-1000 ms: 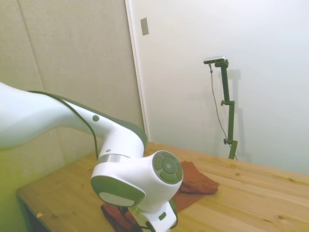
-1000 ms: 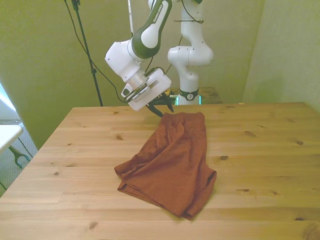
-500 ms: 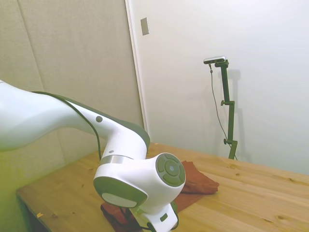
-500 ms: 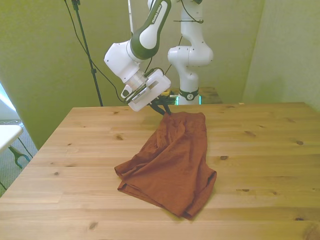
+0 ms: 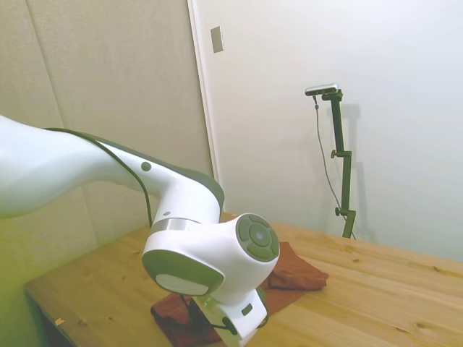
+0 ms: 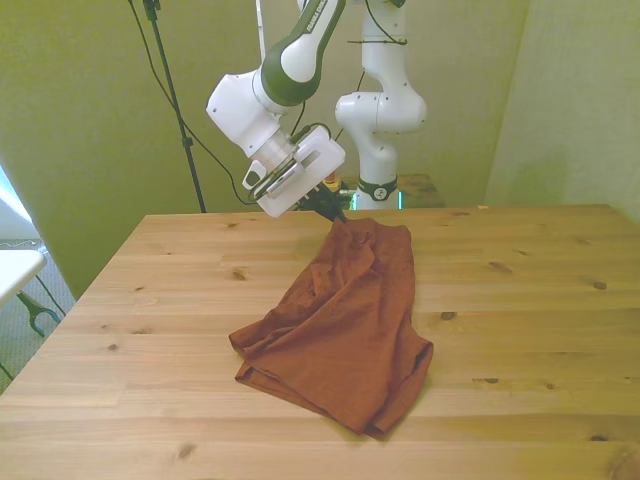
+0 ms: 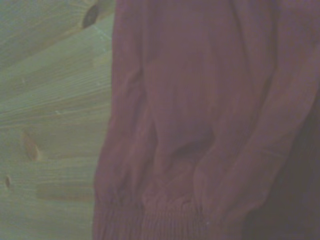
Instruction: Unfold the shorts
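End effector (image 6: 334,212) higher, lifting shorts (image 6: 345,320) edge

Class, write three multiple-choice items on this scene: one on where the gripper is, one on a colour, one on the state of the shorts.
1. The gripper is at the shorts'
A. near hem
B. far edge
C. middle

2. The shorts are
A. rust-brown
B. blue
C. white

3. The shorts lie
A. spread flat
B. rumpled and folded
C. hanging off the table

Answers: 1 B, the front view shows the gripper at the edge nearest the robot's base. 2 A, the cloth is reddish-brown in every view. 3 B, folds and doubled layers show.
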